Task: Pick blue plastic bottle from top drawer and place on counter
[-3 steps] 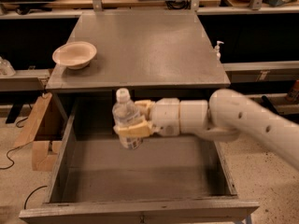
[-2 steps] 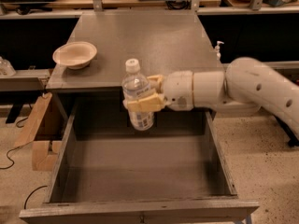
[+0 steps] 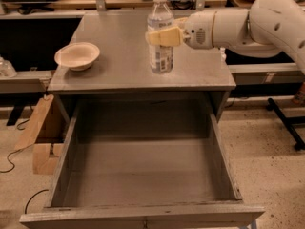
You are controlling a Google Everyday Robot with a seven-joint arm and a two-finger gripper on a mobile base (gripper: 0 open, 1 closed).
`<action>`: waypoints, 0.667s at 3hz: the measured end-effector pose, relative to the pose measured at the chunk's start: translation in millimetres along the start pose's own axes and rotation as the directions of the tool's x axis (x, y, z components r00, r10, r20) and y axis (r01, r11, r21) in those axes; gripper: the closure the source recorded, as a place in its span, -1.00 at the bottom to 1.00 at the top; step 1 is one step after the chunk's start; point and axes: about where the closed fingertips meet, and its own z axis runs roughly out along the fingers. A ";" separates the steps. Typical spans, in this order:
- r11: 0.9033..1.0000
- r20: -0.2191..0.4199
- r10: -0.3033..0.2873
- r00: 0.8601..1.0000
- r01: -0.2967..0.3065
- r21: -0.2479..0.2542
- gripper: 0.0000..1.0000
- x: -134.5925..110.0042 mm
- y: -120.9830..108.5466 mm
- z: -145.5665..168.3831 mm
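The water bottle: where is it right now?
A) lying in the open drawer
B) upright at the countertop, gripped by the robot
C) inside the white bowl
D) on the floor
B: the gripper is shut on the blue plastic bottle, holding it upright at the counter, behind the open top drawer.

Gripper (image 3: pixel 162 36) around upright blue plastic bottle (image 3: pixel 160 57), over counter (image 3: pixel 119 46)
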 end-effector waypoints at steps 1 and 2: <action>0.996 0.040 0.031 0.999 -0.034 0.085 1.00 -27.9 -53.0 2.3; 0.984 0.091 0.029 0.995 -0.045 0.175 1.00 -25.4 -99.7 -2.1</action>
